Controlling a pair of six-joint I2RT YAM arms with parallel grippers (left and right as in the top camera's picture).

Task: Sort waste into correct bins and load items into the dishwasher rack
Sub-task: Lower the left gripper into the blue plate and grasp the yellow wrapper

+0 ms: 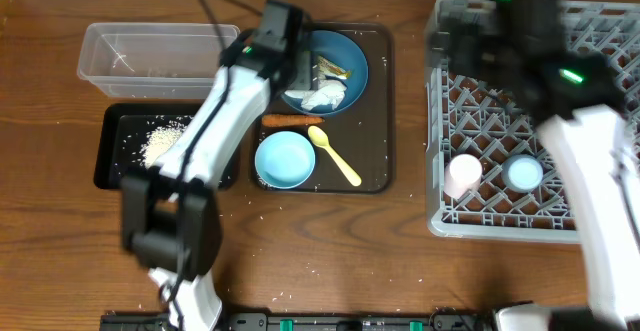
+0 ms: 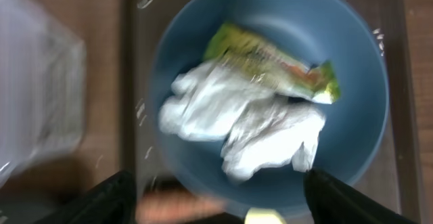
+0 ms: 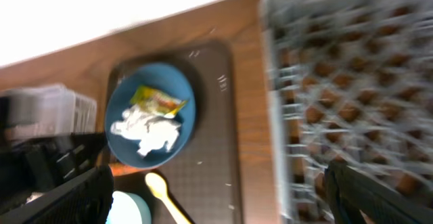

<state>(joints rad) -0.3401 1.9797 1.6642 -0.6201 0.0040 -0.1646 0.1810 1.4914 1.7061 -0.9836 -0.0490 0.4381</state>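
Observation:
The dark blue plate (image 1: 352, 61) on the brown serving tray holds crumpled white tissues (image 1: 322, 96) and a yellow-green wrapper (image 1: 332, 68). My left gripper (image 1: 295, 66) is open and empty just above the plate's left side. In the left wrist view its fingers (image 2: 216, 207) straddle the tissues (image 2: 237, 116) and wrapper (image 2: 270, 65). The orange stick (image 1: 290, 121), the light blue bowl (image 1: 285, 159) and the pale yellow spoon (image 1: 335, 156) lie below the plate. My right gripper (image 1: 470, 51) is open and empty over the rack's (image 1: 540, 121) far left corner. The pink-white cup (image 1: 463, 174) and light blue cup (image 1: 523, 173) stand in the rack.
The clear tub (image 1: 150, 56) sits at the far left with a few specks inside. The black tray (image 1: 125, 156) in front of it holds rice grains (image 1: 165, 141). The brown serving tray (image 1: 375, 121) lies between bins and rack. Loose grains dot the table's front.

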